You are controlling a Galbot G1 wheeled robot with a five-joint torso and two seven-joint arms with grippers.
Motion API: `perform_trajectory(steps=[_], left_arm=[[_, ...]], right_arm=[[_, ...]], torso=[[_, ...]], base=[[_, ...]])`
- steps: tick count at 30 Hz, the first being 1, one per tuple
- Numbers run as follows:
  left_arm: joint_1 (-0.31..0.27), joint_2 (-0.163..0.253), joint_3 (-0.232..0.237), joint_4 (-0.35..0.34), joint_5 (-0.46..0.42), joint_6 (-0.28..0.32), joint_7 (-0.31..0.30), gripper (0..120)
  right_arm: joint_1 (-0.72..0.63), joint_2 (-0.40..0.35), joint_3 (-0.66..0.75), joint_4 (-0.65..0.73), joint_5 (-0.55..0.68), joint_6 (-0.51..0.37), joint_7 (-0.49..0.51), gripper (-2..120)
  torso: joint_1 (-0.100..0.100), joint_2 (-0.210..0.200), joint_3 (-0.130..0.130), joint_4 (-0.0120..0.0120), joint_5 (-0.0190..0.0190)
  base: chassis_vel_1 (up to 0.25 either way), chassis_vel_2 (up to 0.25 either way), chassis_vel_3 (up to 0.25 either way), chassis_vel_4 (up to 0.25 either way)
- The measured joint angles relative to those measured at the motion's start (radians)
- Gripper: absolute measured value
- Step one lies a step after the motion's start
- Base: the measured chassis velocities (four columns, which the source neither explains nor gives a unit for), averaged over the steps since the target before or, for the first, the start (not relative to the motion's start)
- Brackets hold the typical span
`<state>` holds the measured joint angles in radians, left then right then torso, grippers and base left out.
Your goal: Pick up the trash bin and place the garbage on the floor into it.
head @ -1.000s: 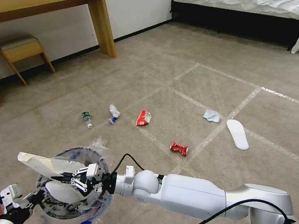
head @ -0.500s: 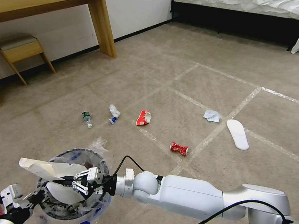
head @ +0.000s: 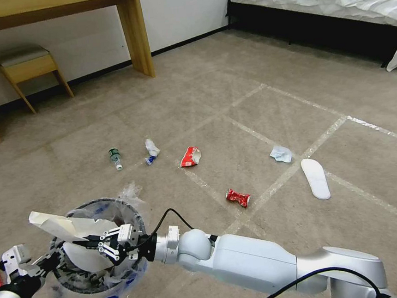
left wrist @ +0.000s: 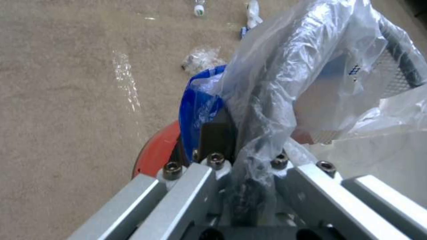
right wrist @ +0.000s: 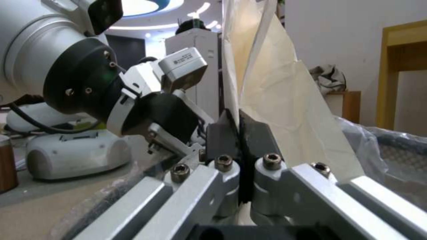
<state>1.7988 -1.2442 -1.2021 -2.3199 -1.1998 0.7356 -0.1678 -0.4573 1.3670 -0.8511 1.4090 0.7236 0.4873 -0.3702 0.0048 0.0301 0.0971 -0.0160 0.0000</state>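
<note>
My left gripper (head: pixel 48 263) is clamped on the rim of the round, plastic-lined trash bin (head: pixel 101 287); my right gripper (head: pixel 84 244) pinches a cream paper bag (head: pixel 59 224) above its mouth. I'd lower before releasing, since it probably overhangs the rim

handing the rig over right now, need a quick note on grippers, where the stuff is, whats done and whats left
Left gripper: shut on the trash bin rim and liner, holding it at the robot's front left.
Right gripper: shut on the paper bag, over the bin's opening, not yet let go.
On the floor: green-labelled bottle, white wrapper, red wrapper, crumpled paper, crushed red can, white insole.
Done: bin in hand.
Left: drop the bag, collect those six.
</note>
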Motion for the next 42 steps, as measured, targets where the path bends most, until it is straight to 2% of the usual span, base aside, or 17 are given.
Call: perform_trajectory(steps=[23, 25, 27, 29, 30, 31, 33, 36, 39, 40, 42], left_arm=[[0.005, 0.001, -0.005, -0.008, -0.003, 0.0, 0.0, 1], [0.006, 0.001, -0.006, -0.008, -0.004, 0.0, -0.001, 1], [0.008, 0.001, -0.006, -0.008, -0.004, 0.0, -0.001, 1], [0.008, 0.0, -0.006, -0.008, -0.004, 0.0, -0.001, 1], [0.008, -0.001, -0.006, -0.008, -0.004, 0.0, -0.001, 1], [0.008, -0.001, -0.006, -0.008, -0.004, 0.0, -0.001, 1], [0.007, -0.002, -0.003, -0.006, -0.004, 0.0, -0.001, 1], [0.007, -0.003, -0.003, -0.005, -0.003, 0.0, -0.001, 1], [0.006, -0.002, -0.003, -0.004, -0.003, 0.0, -0.001, 1], [0.006, -0.002, -0.003, -0.004, -0.003, 0.0, -0.001, 1], [0.006, 0.0, -0.003, -0.003, -0.003, 0.0, -0.001, 1]], right_arm=[[-0.012, -0.011, 0.002, 0.017, -0.018, -0.005, 0.026, 2], [-0.012, -0.012, 0.001, 0.019, -0.019, -0.008, 0.03, 7], [-0.013, -0.015, 0.0, 0.025, -0.022, -0.011, 0.036, 22], [-0.013, -0.015, 0.0, 0.026, -0.023, -0.012, 0.037, 23], [-0.013, -0.016, 0.0, 0.028, -0.023, -0.013, 0.038, 30], [-0.013, -0.016, 0.0, 0.028, -0.023, -0.013, 0.038, 30], [-0.012, -0.018, 0.001, 0.032, -0.023, -0.015, 0.039, 43], [-0.012, -0.018, 0.002, 0.033, -0.023, -0.015, 0.04, 48], [-0.012, -0.019, 0.002, 0.033, -0.023, -0.016, 0.04, 64], [-0.012, -0.019, 0.002, 0.033, -0.023, -0.016, 0.04, 64], [-0.012, -0.02, 0.002, 0.035, -0.023, -0.016, 0.041, 73]], torso=[[0.0, 0.0, 0.0, 0.0, 0.0], [0.0, 0.0, 0.0, 0.0, 0.0], [0.0, 0.0, 0.0, 0.0, 0.0], [0.0, 0.0, 0.0, 0.0, 0.0], [0.0, 0.0, 0.0, 0.0, 0.0], [0.0, 0.0, 0.0, 0.0, 0.0], [0.0, 0.0, 0.0, 0.0, 0.0], [0.0, 0.0, 0.0, 0.0, 0.0], [0.0, 0.0, 0.0, 0.0, 0.0], [0.0, 0.0, 0.0, 0.0, 0.0], [0.0, 0.0, 0.0, 0.0, 0.0]], base=[[0.0, 0.0, 0.0, 0.0], [0.0, 0.0, 0.0, 0.0], [0.0, 0.0, 0.0, 0.0], [0.0, 0.0, 0.0, 0.0], [0.0, 0.0, 0.0, 0.0], [0.0, 0.0, 0.0, 0.0], [0.0, 0.0, 0.0, 0.0], [0.0, 0.0, 0.0, 0.0], [0.0, 0.0, 0.0, 0.0], [0.0, 0.0, 0.0, 0.0], [0.0, 0.0, 0.0, 0.0]])
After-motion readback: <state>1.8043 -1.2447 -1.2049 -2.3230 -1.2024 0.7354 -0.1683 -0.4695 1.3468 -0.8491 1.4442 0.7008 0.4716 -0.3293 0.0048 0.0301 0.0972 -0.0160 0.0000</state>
